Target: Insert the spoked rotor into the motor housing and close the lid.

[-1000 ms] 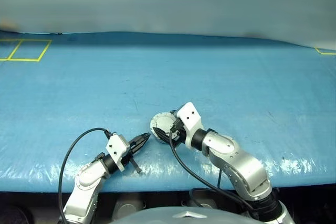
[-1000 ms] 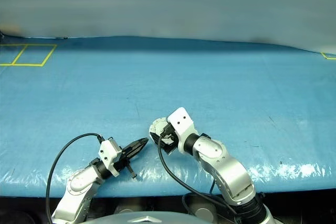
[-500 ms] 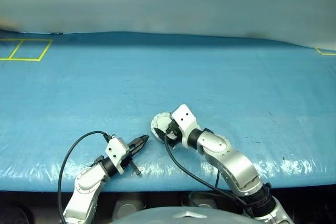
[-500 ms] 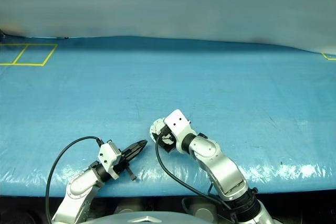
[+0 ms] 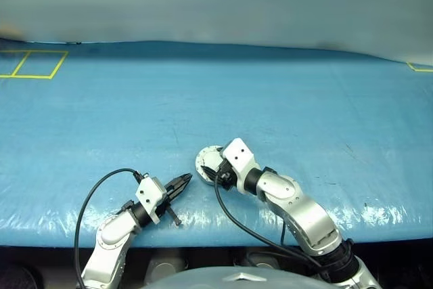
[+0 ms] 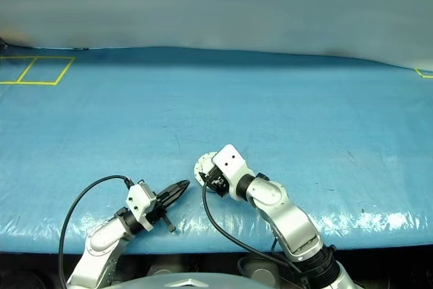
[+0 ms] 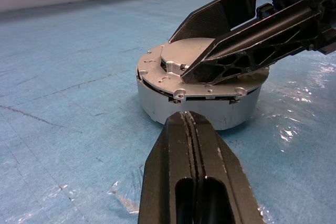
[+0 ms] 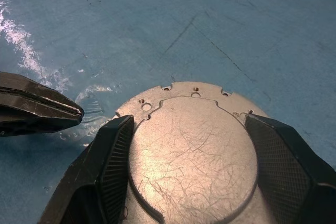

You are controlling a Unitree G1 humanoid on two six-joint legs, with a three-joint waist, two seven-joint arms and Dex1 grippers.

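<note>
The motor housing (image 7: 194, 111) stands on the blue table as a short silver drum. The lid (image 8: 194, 145) lies flat on top of it, plain silver back up. The spoked rotor is hidden. My right gripper (image 8: 188, 120) reaches over the drum from the right, one black finger (image 7: 252, 40) against each side of the lid's rim. My left gripper (image 5: 184, 181) is shut and empty. It points at the drum from the left, a short gap off, and its tip (image 8: 79, 113) also appears in the right wrist view.
The blue sheet (image 5: 284, 106) covers the whole table, and its front edge runs just below both arms. Yellow tape squares (image 5: 34, 64) mark the far left corner. A black cable (image 5: 95, 194) loops from the left wrist.
My right gripper's fingers have drawn in around the lid. The left arm has stayed still.
</note>
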